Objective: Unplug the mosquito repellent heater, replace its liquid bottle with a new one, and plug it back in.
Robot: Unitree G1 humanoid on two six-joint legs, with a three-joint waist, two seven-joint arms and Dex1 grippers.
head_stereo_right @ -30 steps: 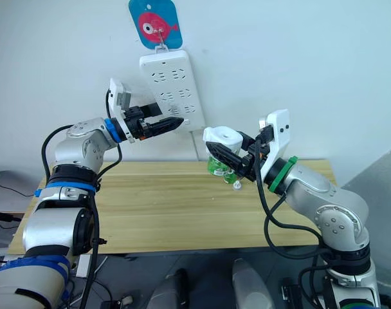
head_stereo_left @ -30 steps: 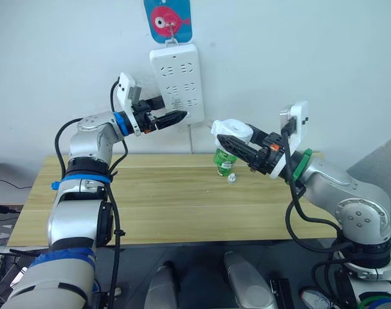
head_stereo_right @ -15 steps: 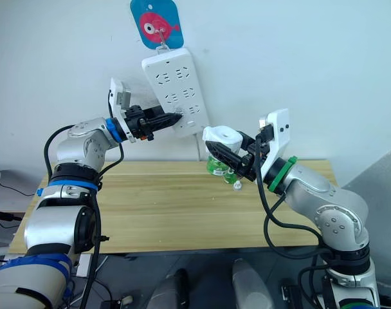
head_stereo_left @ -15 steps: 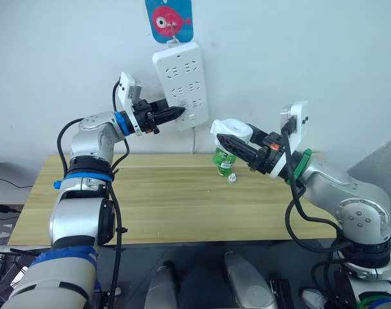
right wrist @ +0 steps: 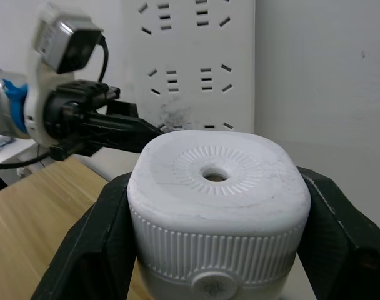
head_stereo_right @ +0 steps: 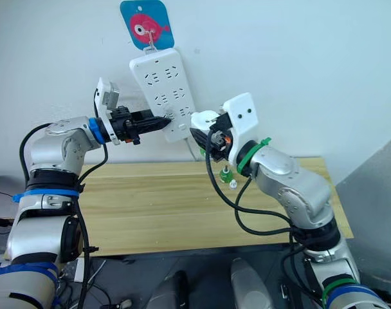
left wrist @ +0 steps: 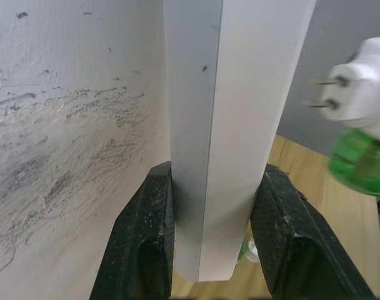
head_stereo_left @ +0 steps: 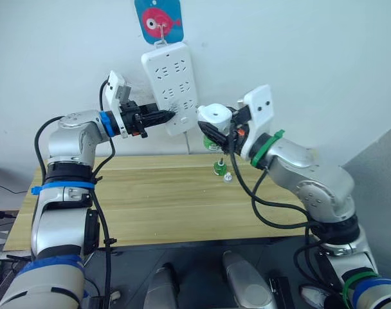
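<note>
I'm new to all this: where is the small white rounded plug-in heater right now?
The small white rounded plug-in heater is clamped in the right gripper, held in the air just right of the long white power strip on the wall.

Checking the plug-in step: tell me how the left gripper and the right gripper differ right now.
The left gripper pinches the side edges of the power strip; the right gripper wraps the mosquito repellent heater. The left gripper's item hangs on the wall; the right gripper's is carried in the air, prongs bare and facing the strip. Both are shut on something white.
</note>
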